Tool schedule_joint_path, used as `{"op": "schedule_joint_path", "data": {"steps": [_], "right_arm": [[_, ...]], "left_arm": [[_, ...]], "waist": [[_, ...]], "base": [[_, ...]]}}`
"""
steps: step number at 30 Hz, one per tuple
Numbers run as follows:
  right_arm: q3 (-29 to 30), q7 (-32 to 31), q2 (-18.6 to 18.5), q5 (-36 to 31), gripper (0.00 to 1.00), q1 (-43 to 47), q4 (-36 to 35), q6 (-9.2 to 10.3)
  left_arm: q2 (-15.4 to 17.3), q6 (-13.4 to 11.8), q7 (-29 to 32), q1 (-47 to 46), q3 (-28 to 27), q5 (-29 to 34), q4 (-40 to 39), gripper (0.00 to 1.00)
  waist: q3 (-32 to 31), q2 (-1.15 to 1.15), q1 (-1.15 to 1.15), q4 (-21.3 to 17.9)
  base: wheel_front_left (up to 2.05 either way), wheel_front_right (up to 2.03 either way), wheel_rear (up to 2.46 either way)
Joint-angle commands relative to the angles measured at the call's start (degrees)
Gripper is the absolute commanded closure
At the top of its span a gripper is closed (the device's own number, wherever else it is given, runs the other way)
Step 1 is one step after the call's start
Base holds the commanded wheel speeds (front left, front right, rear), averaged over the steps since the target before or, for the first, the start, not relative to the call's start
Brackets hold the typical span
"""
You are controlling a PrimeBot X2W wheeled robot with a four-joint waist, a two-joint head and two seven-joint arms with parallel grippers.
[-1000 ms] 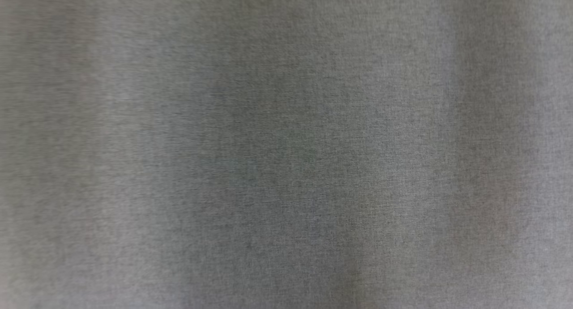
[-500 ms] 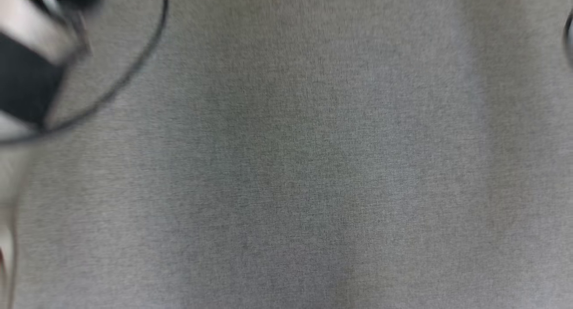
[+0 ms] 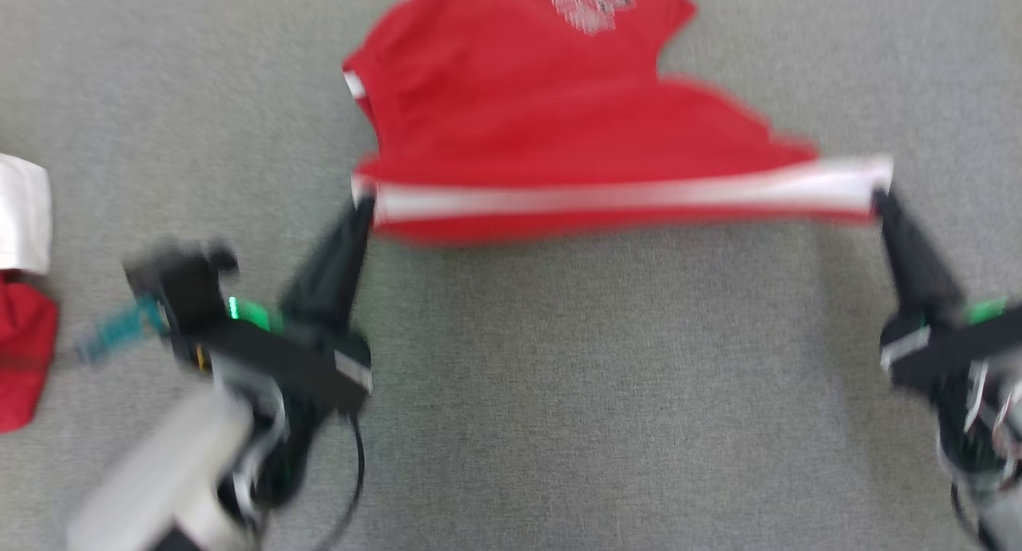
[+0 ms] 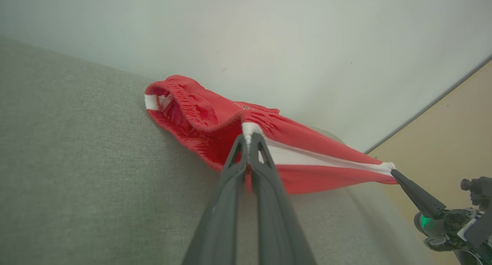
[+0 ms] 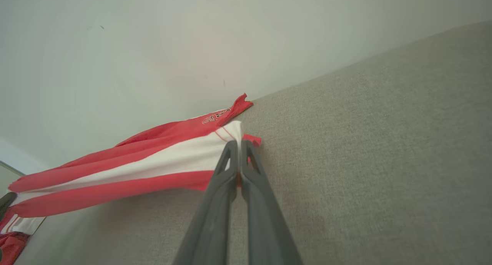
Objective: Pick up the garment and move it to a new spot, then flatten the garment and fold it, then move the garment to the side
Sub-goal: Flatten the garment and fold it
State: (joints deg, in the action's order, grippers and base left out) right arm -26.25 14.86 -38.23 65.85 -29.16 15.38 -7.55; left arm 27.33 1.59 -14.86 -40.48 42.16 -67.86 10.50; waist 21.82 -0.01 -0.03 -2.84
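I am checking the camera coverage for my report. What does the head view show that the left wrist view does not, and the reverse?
Head view: a second red and white cloth at the left edge, and the left arm's pale forearm.
Left wrist view: a pale wall behind the grey surface, a beige area beside it, and the gathered open end of the red garment.
Both: that garment, its white stripe stretched between the left gripper and the right gripper, each shut on a corner.

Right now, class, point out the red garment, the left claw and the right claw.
red garment (image 3: 519, 112), head view, its red middle.
left claw (image 4: 249, 137), left wrist view, between its fingertips.
right claw (image 5: 239, 144), right wrist view, between its fingertips.
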Motion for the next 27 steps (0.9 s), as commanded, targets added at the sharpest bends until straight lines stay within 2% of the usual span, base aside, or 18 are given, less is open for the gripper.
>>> {"op": "schedule_joint_path", "data": {"steps": [1,2,7,12,16,22,27], "right_arm": [[0.74,0.29,-0.11,-0.04,1.0,2.29,-0.38,0.13],[1.56,0.3,0.3,0.08,1.0,7.41,-1.43,0.13],[2.59,0.06,0.89,-1.51,1.0,18.57,-2.41,0.14],[3.09,-1.94,1.82,-0.45,1.0,27.95,-4.88,0.14],[4.05,-3.99,1.58,-0.38,1.0,34.18,-7.7,0.14],[7.68,-5.44,2.67,-0.3,1.0,39.58,-11.88,0.14],[9.96,-7.34,3.56,-2.94,1.0,37.72,-15.38,0.14]], "left_arm": [[0.28,-0.57,-0.43,2.56,-0.78,0.67,-0.71,1.0],[-0.25,-1.46,-0.46,7.75,-1.75,2.52,-1.98,1.0],[-1.09,-1.89,-0.5,18.69,-4.12,8.18,-2.24,1.0],[-2.24,0.06,-0.49,27.69,-6.83,14.62,-2.88,1.0],[-3.28,0.58,-0.44,33.24,-9.92,18.47,-2.53,1.0],[-5.66,2.21,-0.44,38.22,-14.33,22.99,-3.79,1.0],[-7.96,3.85,-0.43,37.05,-16.43,26.23,-5.53,1.0]], "waist": [[-3.33,0.01,0.03,1.18],[-4.29,0.01,0.03,1.51],[-6.58,0.01,0.03,2.33],[-8.71,0.01,0.03,3.01],[-9.3,0.01,0.03,3.38],[-9.03,0.01,0.03,3.64],[-9.39,0.01,0.03,4.25]], "base": [[0.0,0.0,0.0],[0.0,0.0,0.0],[0.0,0.0,0.0],[0.0,0.0,0.0],[0.0,0.0,0.0],[0.0,0.0,0.0],[0.0,0.0,0.0]]}}
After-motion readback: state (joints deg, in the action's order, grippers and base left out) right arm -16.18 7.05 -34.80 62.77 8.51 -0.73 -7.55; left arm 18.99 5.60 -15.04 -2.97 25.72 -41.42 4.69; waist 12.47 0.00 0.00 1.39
